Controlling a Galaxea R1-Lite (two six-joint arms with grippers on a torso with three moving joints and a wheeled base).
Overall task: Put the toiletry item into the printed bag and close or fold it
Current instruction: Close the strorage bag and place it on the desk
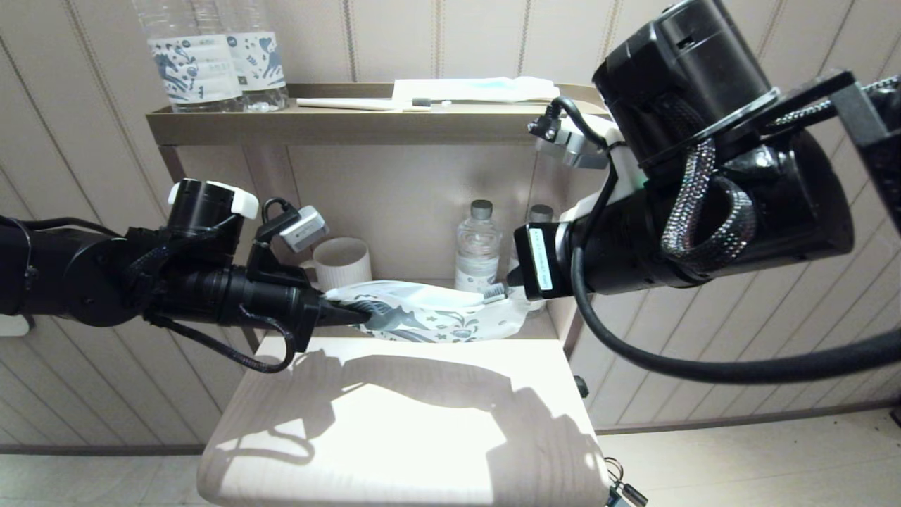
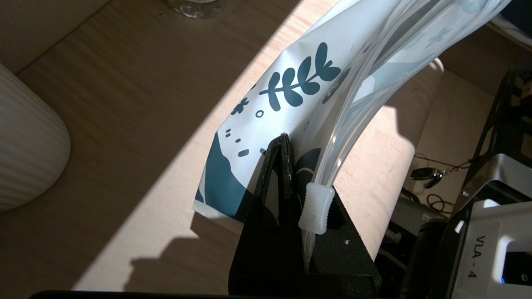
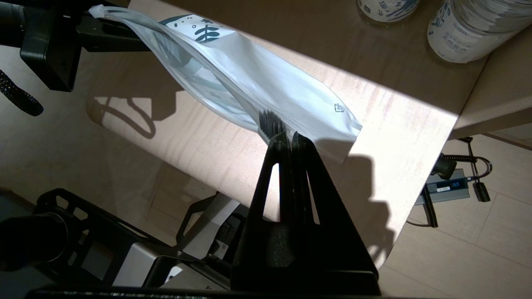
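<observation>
While our left gripper (image 1: 352, 313) pinches the white horse-printed zip pouch (image 1: 436, 317) at 9 o'clock, our right gripper (image 3: 286, 139) clamps the slim grey toothbrush (image 1: 495, 293), mostly inside already; zipping's left.

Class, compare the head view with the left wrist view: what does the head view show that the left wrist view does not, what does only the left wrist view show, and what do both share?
Only the head view shows the upper shelf with its horse-labelled bottles, the right gripper and the toothbrush it holds at the bag's far end.

Only the left wrist view shows the white zip slider beside the fingers.

Both show the left gripper shut on the printed bag, the ribbed white cup and the tabletop.
</observation>
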